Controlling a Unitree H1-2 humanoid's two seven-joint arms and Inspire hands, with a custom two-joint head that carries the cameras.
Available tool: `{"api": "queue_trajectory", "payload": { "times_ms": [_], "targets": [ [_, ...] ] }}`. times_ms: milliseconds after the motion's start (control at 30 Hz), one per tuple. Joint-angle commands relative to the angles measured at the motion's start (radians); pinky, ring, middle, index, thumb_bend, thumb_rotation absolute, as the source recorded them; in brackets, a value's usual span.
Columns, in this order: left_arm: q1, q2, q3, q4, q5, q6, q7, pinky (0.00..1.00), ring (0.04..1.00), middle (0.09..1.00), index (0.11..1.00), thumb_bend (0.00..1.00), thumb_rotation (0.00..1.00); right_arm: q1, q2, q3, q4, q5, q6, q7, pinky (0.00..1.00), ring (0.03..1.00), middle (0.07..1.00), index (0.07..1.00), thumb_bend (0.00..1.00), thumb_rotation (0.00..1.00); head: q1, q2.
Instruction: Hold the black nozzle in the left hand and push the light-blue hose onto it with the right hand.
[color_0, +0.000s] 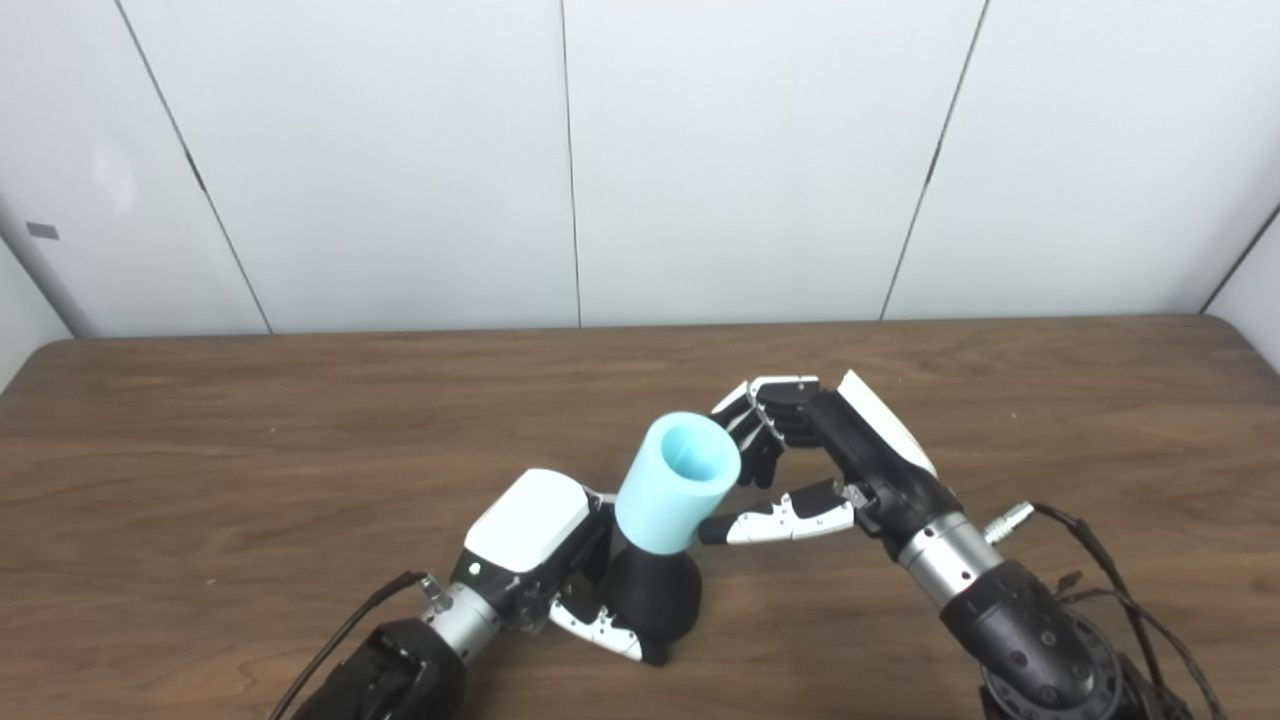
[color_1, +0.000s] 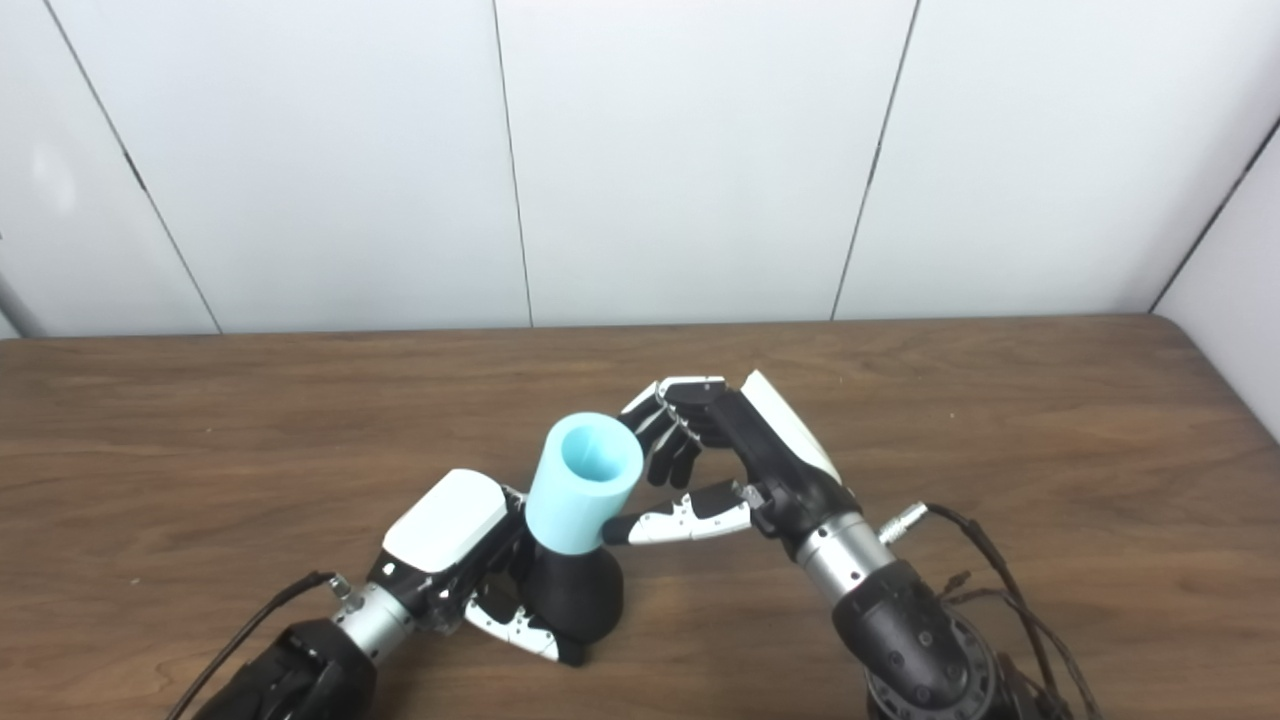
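Observation:
The black nozzle (color_0: 655, 595) stands on the wooden table (color_0: 200, 450) near the front middle. My left hand (color_0: 540, 560) is shut on it from the left, with its thumb under the base. The light-blue hose (color_0: 675, 490), a short open tube, sits on top of the nozzle and tilts up to the right. My right hand (color_0: 800, 460) is just right of the hose with its fingers apart. Its fingers (color_0: 755, 430) curl next to the hose's rim and its thumb (color_0: 770, 522) points at the hose's lower end. It does not wrap the hose.
White wall panels (color_0: 600, 150) rise behind the table's far edge. Loose cables (color_0: 1100, 560) hang by my right forearm at the front right. Bare wood lies to the left and at the back of the table.

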Motion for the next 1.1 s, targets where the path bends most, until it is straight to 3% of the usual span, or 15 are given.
{"api": "queue_trajectory", "payload": {
  "times_ms": [0, 333, 700, 767, 800, 833, 900, 1000, 1067],
  "targets": [
    [-0.005, 0.002, -0.012, -0.012, 0.012, 0.002, -0.025, 0.13, 0.176, 0.471, 0.480, 0.52, 0.00, -0.034, -0.008, -0.002, -0.047, -0.012, 0.001, 0.003, 0.31, 0.389, 0.466, 0.506, 0.52, 0.00, -0.001, 0.001],
    [-0.008, 0.000, -0.013, -0.012, 0.007, 0.010, -0.031, 0.14, 0.179, 0.471, 0.479, 0.52, 0.00, -0.042, -0.012, 0.007, -0.059, -0.066, 0.019, 0.029, 0.30, 0.384, 0.466, 0.506, 0.52, 0.00, -0.001, 0.002],
    [-0.006, 0.003, -0.012, -0.018, 0.004, 0.015, -0.039, 0.13, 0.170, 0.471, 0.478, 0.52, 0.00, -0.028, -0.005, -0.010, -0.055, -0.049, 0.023, 0.045, 0.30, 0.386, 0.457, 0.515, 0.52, 0.00, -0.001, 0.003],
    [-0.006, 0.004, -0.012, -0.018, 0.003, 0.016, -0.042, 0.13, 0.172, 0.471, 0.479, 0.52, 0.00, -0.027, -0.013, -0.026, -0.055, -0.026, 0.026, 0.073, 0.37, 0.463, 0.507, 0.498, 0.52, 0.06, -0.003, 0.003],
    [-0.006, 0.004, -0.012, -0.018, 0.004, 0.017, -0.043, 0.13, 0.172, 0.471, 0.479, 0.52, 0.00, -0.027, -0.021, -0.032, -0.056, -0.020, 0.025, 0.089, 0.41, 0.503, 0.543, 0.542, 0.68, 0.08, -0.004, 0.002],
    [-0.007, 0.005, -0.013, -0.018, 0.005, 0.018, -0.046, 0.13, 0.172, 0.471, 0.479, 0.52, 0.00, -0.025, -0.025, -0.039, -0.059, -0.012, 0.025, 0.101, 0.48, 0.576, 0.615, 0.629, 0.83, 0.18, -0.004, 0.002],
    [-0.007, 0.005, -0.015, -0.018, 0.009, 0.020, -0.047, 0.13, 0.175, 0.471, 0.479, 0.52, 0.00, -0.022, -0.035, -0.045, -0.065, 0.000, 0.025, 0.111, 0.60, 0.711, 0.757, 0.767, 0.95, 0.32, -0.004, 0.001],
    [-0.006, 0.004, -0.015, -0.012, 0.007, 0.012, -0.035, 0.12, 0.168, 0.471, 0.478, 0.52, 0.00, -0.014, -0.042, -0.047, -0.071, 0.009, -0.028, 0.089, 0.77, 0.885, 0.925, 0.919, 1.00, 0.47, -0.004, 0.001],
    [-0.007, 0.003, -0.014, -0.009, 0.004, 0.009, -0.030, 0.12, 0.166, 0.471, 0.479, 0.52, 0.00, -0.008, -0.048, -0.043, -0.070, -0.007, -0.086, 0.063, 0.84, 0.944, 0.980, 0.967, 1.00, 0.51, -0.003, 0.000]
  ]
}}
